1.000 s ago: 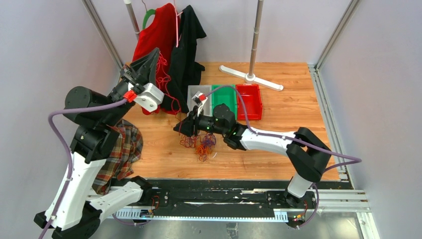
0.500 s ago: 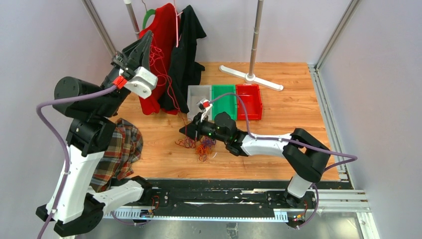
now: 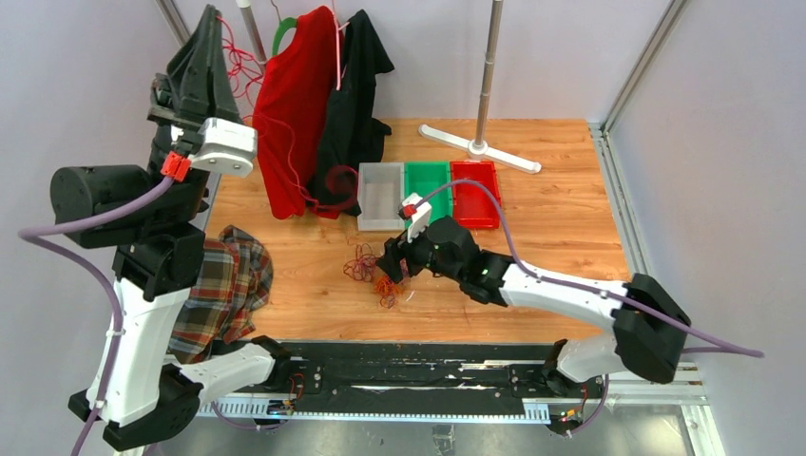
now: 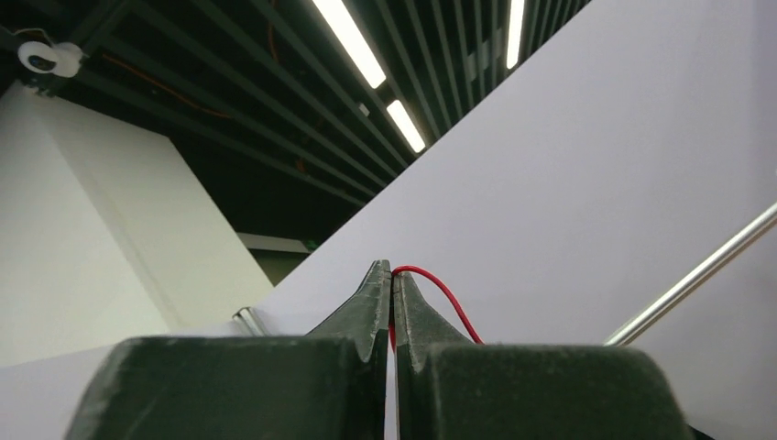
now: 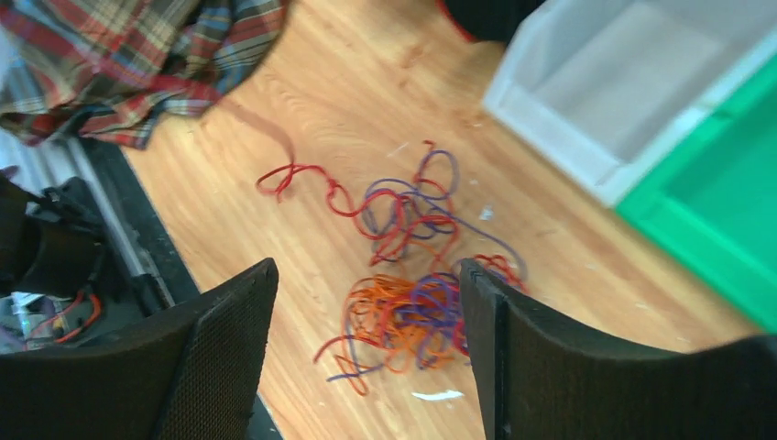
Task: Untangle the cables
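The cables [image 3: 373, 274] lie as a small red, orange and purple tangle on the wooden table, also in the right wrist view [image 5: 412, 266]. My right gripper [image 3: 393, 263] hovers just right of the tangle, open [image 5: 366, 275], with the orange clump showing between its fingers [image 5: 229, 321]. A red cable [image 3: 285, 142] runs up from the table to the upper left. My left gripper [image 3: 209, 19] is raised high there, pointing up. In the left wrist view its tips [image 4: 392, 271] are shut on that red cable [image 4: 442, 295].
Grey [image 3: 380, 195], green [image 3: 428, 185] and red [image 3: 475, 195] bins stand behind the tangle. A plaid shirt [image 3: 228, 285] lies at the left. Red [image 3: 304, 95] and black [image 3: 356, 95] garments hang at the back. A stand's white base [image 3: 480, 145] is at the back.
My left gripper has risen up and to the left, drawing the red cable out of the heap. My right gripper shut, then opened, and drew back to the right.
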You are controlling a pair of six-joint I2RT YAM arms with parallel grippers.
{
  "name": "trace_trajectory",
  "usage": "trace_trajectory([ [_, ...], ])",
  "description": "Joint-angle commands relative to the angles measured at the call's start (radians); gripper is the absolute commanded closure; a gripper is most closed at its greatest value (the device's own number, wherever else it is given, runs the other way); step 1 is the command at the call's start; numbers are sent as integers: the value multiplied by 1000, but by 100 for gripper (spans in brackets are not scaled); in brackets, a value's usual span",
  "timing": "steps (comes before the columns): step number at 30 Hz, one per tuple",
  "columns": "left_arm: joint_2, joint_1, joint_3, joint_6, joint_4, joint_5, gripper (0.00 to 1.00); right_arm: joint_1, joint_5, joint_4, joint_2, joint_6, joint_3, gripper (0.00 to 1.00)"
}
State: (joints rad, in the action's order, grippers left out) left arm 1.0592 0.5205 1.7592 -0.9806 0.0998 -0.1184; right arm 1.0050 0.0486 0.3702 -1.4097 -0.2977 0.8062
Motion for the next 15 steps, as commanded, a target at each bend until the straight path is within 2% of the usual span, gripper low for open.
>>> trace_trajectory([
  [1,-7,6,-2,-37,79,47,100,14,-223,-382,92,214,113,27],
  [3,-4,6,0,-49,98,64,100,13,-342,-440,123,277,118,27],
  [6,-6,6,0,-38,106,75,100,2,-476,-426,185,347,86,27],
  [9,-50,6,-51,14,55,-30,100,-17,-360,-344,255,393,98,26],
  [15,-173,6,-213,222,5,-239,100,-18,-57,-305,188,379,403,26],
])
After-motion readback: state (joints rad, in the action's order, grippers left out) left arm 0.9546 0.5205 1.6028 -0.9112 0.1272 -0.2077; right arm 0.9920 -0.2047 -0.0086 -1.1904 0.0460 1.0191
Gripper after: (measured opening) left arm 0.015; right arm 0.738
